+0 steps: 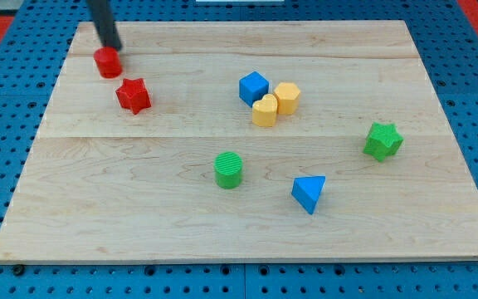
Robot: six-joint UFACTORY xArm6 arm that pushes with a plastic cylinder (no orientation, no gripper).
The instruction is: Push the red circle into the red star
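Note:
The red circle [107, 62] lies near the board's top left. The red star [134, 95] lies just below and to the right of it, a small gap apart. My tip [112, 48] comes down from the view's top and touches the top edge of the red circle, on the side away from the star.
The wooden board [247, 224] lies on a blue pegboard. A blue cube [254, 87], a yellow hexagon [287, 97] and a yellow heart [265, 110] cluster at centre. A green cylinder [229, 169], a blue triangle [309, 193] and a green star [382, 140] lie lower right.

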